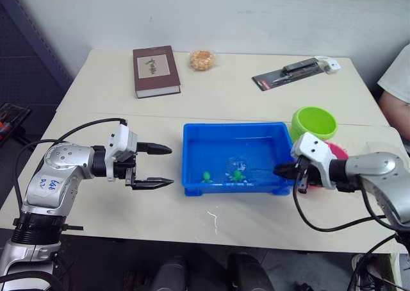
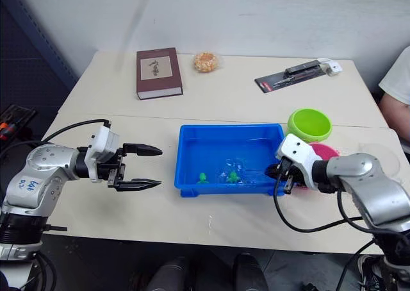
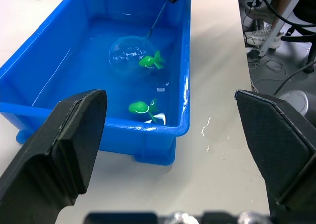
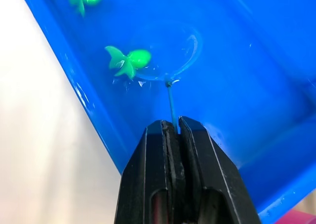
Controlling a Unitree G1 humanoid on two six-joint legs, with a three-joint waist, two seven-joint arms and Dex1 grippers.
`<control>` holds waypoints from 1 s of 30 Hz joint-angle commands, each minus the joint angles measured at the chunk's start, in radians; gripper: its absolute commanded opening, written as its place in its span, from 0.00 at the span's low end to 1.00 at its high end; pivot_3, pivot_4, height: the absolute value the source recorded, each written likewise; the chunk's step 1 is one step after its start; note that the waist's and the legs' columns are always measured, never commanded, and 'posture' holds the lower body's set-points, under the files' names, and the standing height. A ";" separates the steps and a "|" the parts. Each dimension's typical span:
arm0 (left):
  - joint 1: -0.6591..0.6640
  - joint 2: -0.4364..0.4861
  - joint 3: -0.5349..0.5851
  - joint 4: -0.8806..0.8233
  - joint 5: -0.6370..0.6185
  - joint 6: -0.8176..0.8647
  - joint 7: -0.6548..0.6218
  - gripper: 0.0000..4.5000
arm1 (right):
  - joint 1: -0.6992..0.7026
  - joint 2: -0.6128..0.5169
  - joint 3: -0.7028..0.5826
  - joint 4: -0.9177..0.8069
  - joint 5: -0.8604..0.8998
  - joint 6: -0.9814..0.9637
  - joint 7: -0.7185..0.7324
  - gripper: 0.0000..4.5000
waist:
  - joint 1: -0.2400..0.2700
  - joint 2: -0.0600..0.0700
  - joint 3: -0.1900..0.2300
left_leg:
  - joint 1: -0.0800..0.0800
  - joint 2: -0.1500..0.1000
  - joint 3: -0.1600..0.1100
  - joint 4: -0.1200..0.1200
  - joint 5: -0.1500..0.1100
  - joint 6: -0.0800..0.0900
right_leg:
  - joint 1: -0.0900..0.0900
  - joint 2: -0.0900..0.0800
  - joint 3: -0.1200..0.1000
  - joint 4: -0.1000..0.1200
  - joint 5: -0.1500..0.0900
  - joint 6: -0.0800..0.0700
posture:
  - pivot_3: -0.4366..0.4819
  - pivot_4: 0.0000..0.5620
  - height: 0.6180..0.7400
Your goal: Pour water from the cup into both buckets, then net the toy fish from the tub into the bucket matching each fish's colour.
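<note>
The blue tub (image 1: 192,132) holds water and two green toy fish (image 1: 206,175) (image 1: 237,174). My right gripper (image 1: 284,170) sits at the tub's right rim, shut on the net's thin handle (image 4: 171,105). The net's hoop (image 3: 129,56) lies in the water with one green fish (image 3: 150,61) at its edge. The other green fish (image 3: 142,107) floats nearer the front wall. The lime green bucket (image 1: 314,122) stands behind the right wrist, and the pink bucket (image 1: 338,152) peeks out beside it. My left gripper (image 1: 158,166) hangs open left of the tub, empty.
A brown book (image 1: 155,70), a wrapped snack (image 1: 202,59) and a black tool pack (image 1: 291,72) lie along the far side of the table. A person's sleeve (image 1: 398,73) shows at the right edge. A clear cup (image 2: 378,151) is faintly seen beyond the right arm.
</note>
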 commanded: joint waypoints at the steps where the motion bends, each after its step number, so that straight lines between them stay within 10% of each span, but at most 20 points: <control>1: -0.018 -0.005 0.028 -0.019 -0.021 -0.003 0.008 0.99 | -0.010 0.009 -0.127 0.003 0.111 0.081 0.010 0.00 | 0.000 0.000 0.000 | 0.000 0.000 0.000 0.000 0.000 0.000 | 0.000 0.000 0.000 0.000 0.000 0.000 | 0.48 0.27 0.99; 22: -0.209 -0.220 0.013 0.058 -0.073 0.031 0.103 0.99 | 0.215 0.009 -0.654 -0.049 0.278 0.177 -0.149 0.00 | 0.003 0.000 0.000 | 0.000 -0.001 0.001 0.000 0.000 0.000 | 0.000 0.004 0.000 0.001 0.000 0.000 | 0.48 0.27 0.99; 30: -0.260 -0.301 -0.017 0.114 -0.040 -0.009 0.132 0.99 | 0.203 0.033 -0.594 0.095 0.032 -0.142 -0.295 0.00 | 0.002 0.000 0.000 | 0.000 -0.001 0.001 0.000 0.000 0.000 | 0.000 0.004 0.000 0.001 0.000 0.000 | 0.48 0.27 0.99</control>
